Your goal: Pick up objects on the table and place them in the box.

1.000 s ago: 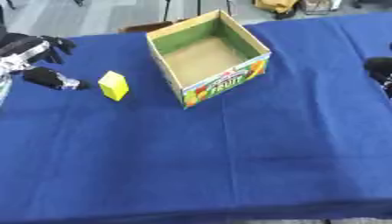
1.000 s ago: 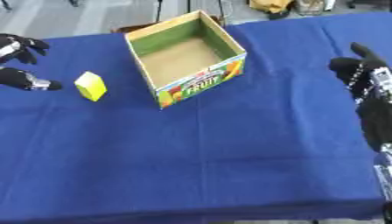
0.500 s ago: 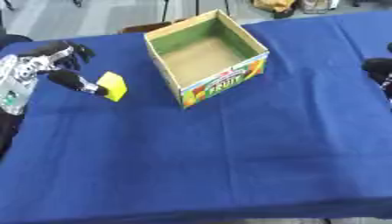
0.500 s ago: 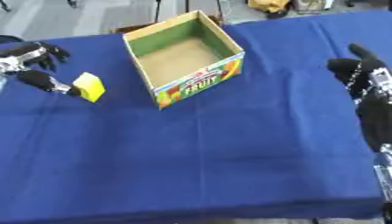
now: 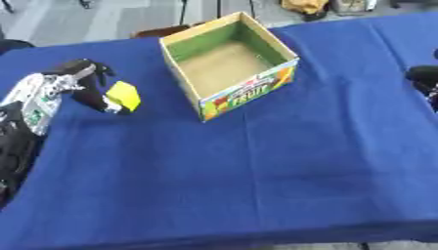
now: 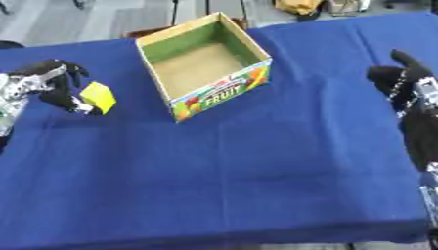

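A small yellow block [image 5: 124, 94] stands on the blue table, left of an open cardboard fruit box [image 5: 229, 64] whose inside shows only its bare brown floor. My left hand [image 5: 78, 84] is just left of the block, with the thumb at the block's near-left side and the fingers arched above and behind it; the block still rests on the cloth. My right hand [image 6: 400, 78] is at the right edge of the table, fingers relaxed and holding nothing.
The blue tablecloth [image 5: 256, 166] covers the whole table. Beyond the far edge there are a grey floor and some yellow-brown items [image 5: 304, 6].
My left hand has moved right, from well left of the yellow block to right against it. The block, the box and my right hand have stayed in place.
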Robot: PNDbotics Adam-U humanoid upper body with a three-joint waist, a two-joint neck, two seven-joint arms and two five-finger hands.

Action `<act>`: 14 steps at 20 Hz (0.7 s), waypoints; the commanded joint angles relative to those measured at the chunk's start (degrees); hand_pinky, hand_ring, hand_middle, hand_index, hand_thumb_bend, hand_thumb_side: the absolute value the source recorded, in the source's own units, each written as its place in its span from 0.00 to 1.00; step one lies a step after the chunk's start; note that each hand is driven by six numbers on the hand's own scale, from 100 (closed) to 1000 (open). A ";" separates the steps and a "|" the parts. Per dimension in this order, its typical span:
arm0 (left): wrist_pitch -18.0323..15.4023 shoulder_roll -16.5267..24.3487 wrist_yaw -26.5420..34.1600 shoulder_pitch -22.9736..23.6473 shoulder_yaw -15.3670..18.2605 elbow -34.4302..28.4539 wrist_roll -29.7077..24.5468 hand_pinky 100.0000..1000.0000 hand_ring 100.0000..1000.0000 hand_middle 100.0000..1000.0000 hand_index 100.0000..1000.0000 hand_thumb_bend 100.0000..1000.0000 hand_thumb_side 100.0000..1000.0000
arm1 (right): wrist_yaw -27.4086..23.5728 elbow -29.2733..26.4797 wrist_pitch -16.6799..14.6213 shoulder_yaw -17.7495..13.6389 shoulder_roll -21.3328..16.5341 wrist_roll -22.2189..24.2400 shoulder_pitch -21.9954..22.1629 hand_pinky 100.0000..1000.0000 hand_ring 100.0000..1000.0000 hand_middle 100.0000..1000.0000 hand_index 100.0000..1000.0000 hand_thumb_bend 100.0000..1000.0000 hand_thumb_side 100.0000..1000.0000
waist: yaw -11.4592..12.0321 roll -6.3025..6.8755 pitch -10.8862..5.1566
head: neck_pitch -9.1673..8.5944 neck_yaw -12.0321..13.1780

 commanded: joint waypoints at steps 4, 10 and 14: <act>0.65 0.15 -0.56 -1.53 0.69 0.40 2.86 0.54 0.44 0.49 0.77 0.74 0.41 | -0.14 -0.56 -0.16 -0.09 -1.07 0.19 -0.86 0.97 0.85 0.72 0.96 0.00 0.90 | -0.23 -0.27 -0.57 | -0.45 0.34; 1.46 -0.37 -1.06 -1.69 0.63 0.87 4.54 0.51 0.42 0.46 0.75 0.74 0.41 | -0.11 -0.54 -0.15 -0.04 -1.06 0.32 -0.94 0.97 0.85 0.72 0.96 0.00 0.90 | -0.43 -0.22 -0.44 | -0.45 0.46; 1.63 -0.59 -1.40 -1.57 0.55 1.34 4.34 0.50 0.41 0.45 0.74 0.74 0.41 | -0.09 -0.53 -0.17 -0.07 -1.05 0.37 -0.90 0.97 0.85 0.72 0.96 0.00 0.89 | -0.51 -0.16 -0.37 | -0.28 0.42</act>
